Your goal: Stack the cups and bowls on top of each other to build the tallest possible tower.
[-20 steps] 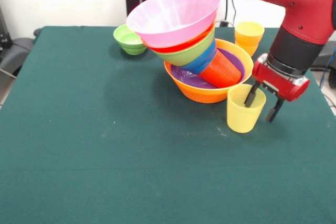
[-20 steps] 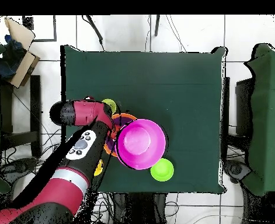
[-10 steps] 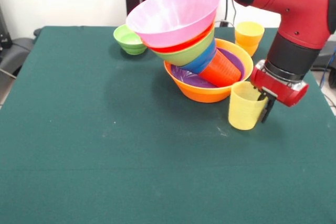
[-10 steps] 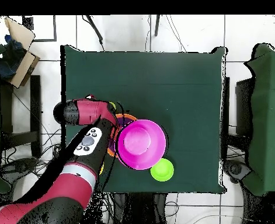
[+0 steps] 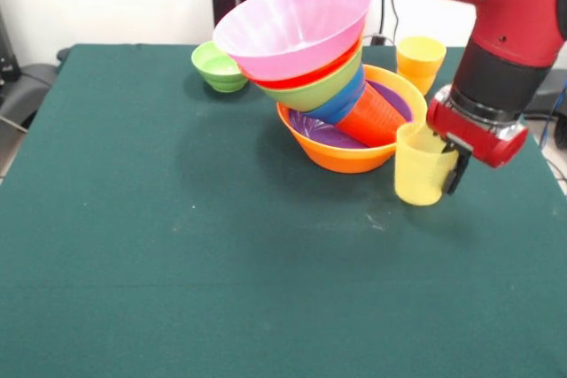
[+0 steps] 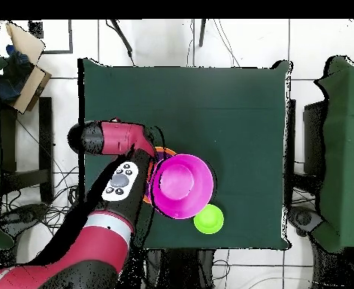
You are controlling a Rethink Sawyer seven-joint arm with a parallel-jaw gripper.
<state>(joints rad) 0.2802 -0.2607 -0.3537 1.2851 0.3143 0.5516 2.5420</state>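
Note:
The tower (image 5: 323, 68) leans to the left: a large orange bowl (image 5: 350, 155) holds a purple bowl (image 5: 319, 130) and a tipped red-orange cup (image 5: 372, 117), with blue, green, red-orange and large pink bowls (image 5: 292, 19) nested above. My gripper (image 5: 440, 161) is shut on the rim of the pale yellow cup (image 5: 418, 170) and holds it just above the cloth, right of the orange bowl. A second yellow cup (image 5: 420, 61) stands behind. In the overhead view the pink bowl (image 6: 182, 185) shows beside my arm (image 6: 112, 143); the held cup is hidden there.
A small green bowl (image 5: 218, 66) sits at the back left of the tower; it also shows in the overhead view (image 6: 208, 219). The green table cloth (image 5: 177, 254) stretches to the front and left.
My gripper closed on the pale yellow cup's rim, lifted it slightly off the cloth and moved it a little right and back.

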